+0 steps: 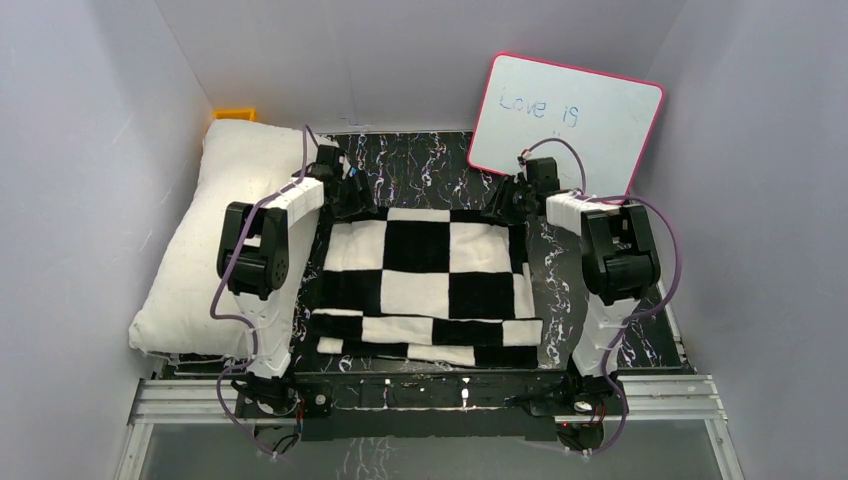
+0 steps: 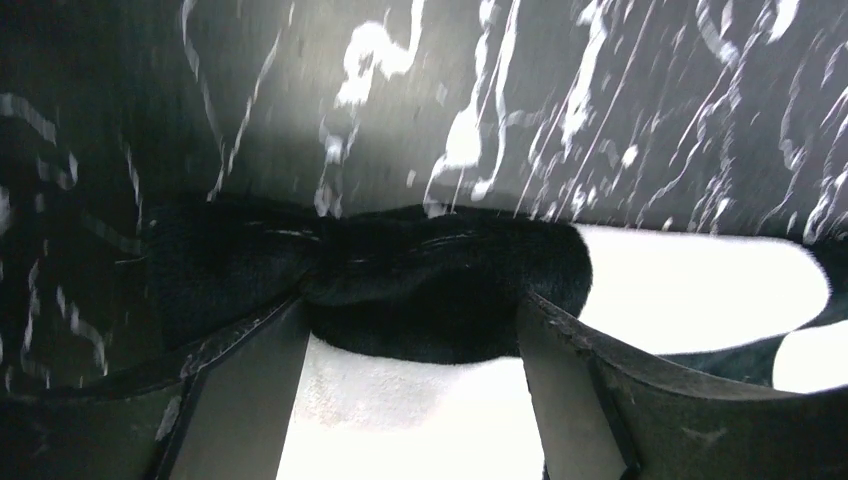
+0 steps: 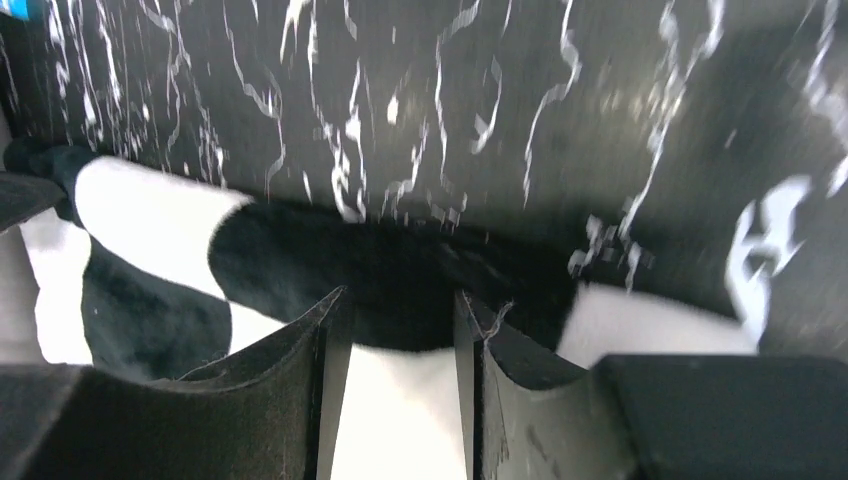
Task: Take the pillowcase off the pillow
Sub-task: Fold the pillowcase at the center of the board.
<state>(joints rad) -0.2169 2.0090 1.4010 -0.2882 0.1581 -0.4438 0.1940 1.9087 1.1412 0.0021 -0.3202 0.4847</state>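
Checkered pillowcase lying flat mid-table, near edge folded, apart from pillow hugging left wall. Left gripper at far-left corner, jaws wide; right gripper at far-right corner, jaws narrower. Bare table showing beyond.

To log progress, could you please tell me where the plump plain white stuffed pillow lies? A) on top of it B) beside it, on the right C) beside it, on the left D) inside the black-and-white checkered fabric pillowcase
C: the plump white pillow lies bare along the left wall, beside the flat checkered pillowcase.
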